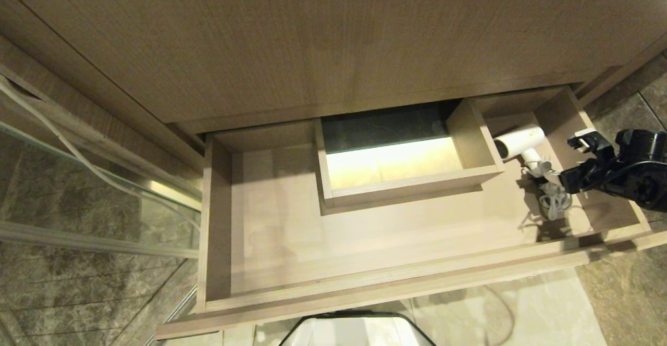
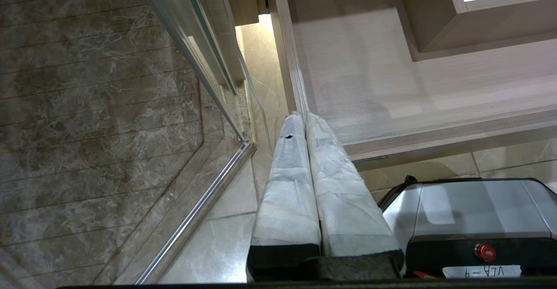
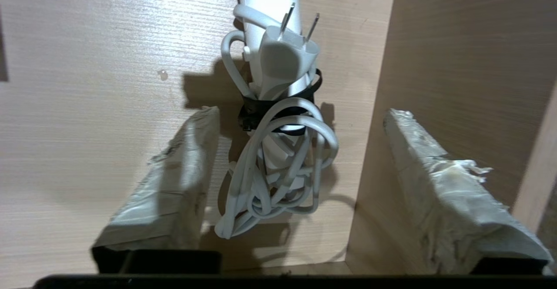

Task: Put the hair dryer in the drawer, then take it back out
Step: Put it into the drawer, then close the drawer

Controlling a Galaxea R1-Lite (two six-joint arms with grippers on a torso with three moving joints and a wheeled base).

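Note:
The drawer [image 1: 365, 288] stands pulled out, a walled cut-out [image 1: 406, 185] in its floor. On the floor at its right end lies the white hair dryer [image 1: 520, 141], its pale cord [image 1: 553, 200] bundled beside the handle. My right gripper [image 1: 573, 163] hangs open just right of it. In the right wrist view the open gripper [image 3: 300, 115] straddles the coiled cord [image 3: 278, 171] and plug [image 3: 285, 58] without touching either, one finger close to the drawer's side wall [image 3: 457, 41]. My left gripper [image 2: 302, 117] is shut and empty, parked by the drawer's left front corner [image 2: 391, 89].
A glass shower door [image 1: 94, 179] with a metal frame stands to the left of the vanity. My own base [image 1: 357, 330] sits below the drawer front on the tiled floor. The drawer's left half [image 1: 271, 221] is bare wood.

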